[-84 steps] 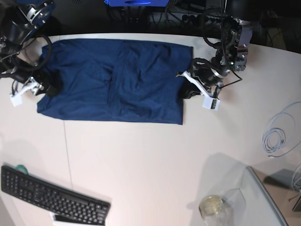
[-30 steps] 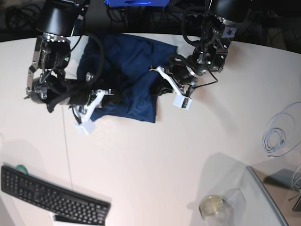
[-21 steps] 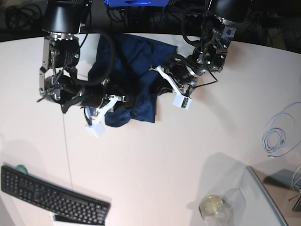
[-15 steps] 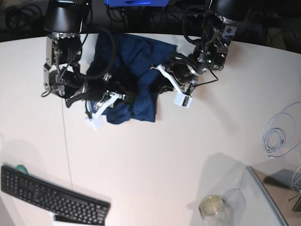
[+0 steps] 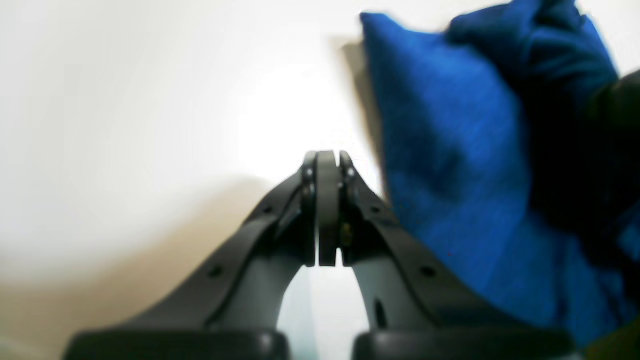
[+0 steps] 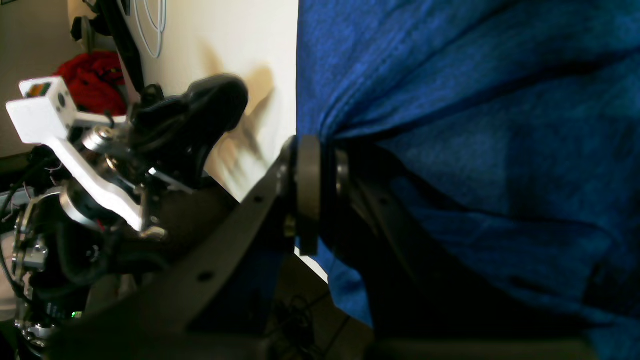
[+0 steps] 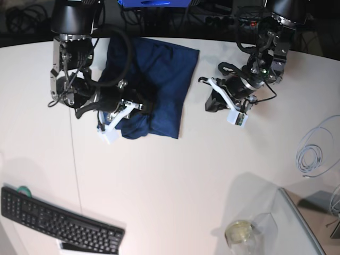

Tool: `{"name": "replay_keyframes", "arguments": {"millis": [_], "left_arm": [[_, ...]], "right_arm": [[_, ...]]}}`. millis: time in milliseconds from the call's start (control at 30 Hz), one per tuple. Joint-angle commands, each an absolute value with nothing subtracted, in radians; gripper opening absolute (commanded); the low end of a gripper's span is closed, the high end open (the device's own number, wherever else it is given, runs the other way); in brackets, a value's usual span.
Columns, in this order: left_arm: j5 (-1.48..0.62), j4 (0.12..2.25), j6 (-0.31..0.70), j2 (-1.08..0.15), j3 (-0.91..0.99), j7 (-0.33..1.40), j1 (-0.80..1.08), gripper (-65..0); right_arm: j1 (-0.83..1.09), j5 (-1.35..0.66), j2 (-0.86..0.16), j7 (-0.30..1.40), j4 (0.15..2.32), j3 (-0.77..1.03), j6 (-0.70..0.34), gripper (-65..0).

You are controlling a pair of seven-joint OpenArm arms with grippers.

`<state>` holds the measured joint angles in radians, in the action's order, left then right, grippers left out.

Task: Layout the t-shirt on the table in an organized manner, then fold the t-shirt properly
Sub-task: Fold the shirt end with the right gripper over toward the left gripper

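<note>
My right gripper (image 6: 315, 200) is clamped on a bunched fold of the t-shirt (image 7: 159, 85), which lies folded over at the table's (image 7: 175, 180) far side. My left gripper (image 5: 327, 205) is closed and empty — just beside the cloth's edge.

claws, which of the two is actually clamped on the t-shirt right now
The right claw, on the base view's left: its jaws pinch a bunched fold of the navy t-shirt. The left claw is shut on nothing, clear of the cloth over the white table.
</note>
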<state>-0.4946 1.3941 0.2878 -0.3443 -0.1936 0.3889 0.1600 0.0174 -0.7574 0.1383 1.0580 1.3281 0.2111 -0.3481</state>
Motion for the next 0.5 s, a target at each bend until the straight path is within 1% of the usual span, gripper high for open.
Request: {"name": "replay_keyframes", "arguments": {"millis": [0,33,67,167,200,233,333,467], "left_arm": [[-0.503,1.422,0.295,-0.377,-0.189,0.386,0.162,-65.0],[-0.503,1.429,0.295,-0.395,-0.189,0.397,0.176,-65.0],[-0.503,1.435,0.295,-0.415,-0.188,0.398,0.193,-65.0],[-0.503,1.442,0.294,-0.444,-0.122,0.4,0.243,-65.0],[-0.503,1.442,0.294,-0.444,-0.081,0.4,0.262,-65.0],[-0.503,1.44,0.294,-0.444,-0.039,0.4,0.278,-65.0],[-0.503,1.434,0.298,-0.444,0.099,0.4,0.317,-65.0],[-0.503,1.434,0.298,-0.449,0.231,0.4,0.349,-65.0]], "right_arm": [[0.007,-0.782,0.142,1.052,1.336,0.208,-0.352,-63.5],[0.007,-0.783,0.142,1.056,1.325,0.208,-0.352,-61.1],[0.005,-0.785,0.142,1.073,1.313,0.208,-0.352,-56.0],[-0.001,-0.785,0.142,1.132,1.303,0.208,-0.352,-34.5],[-0.001,-0.785,0.143,1.145,1.307,0.208,-0.352,-28.7],[-0.001,-0.785,0.143,1.156,1.308,0.208,-0.355,-26.9],[-0.007,-0.785,0.143,1.179,1.348,0.208,-0.358,-29.6],[0.008,-0.779,0.136,1.213,1.537,0.206,-0.355,-30.8]]}}
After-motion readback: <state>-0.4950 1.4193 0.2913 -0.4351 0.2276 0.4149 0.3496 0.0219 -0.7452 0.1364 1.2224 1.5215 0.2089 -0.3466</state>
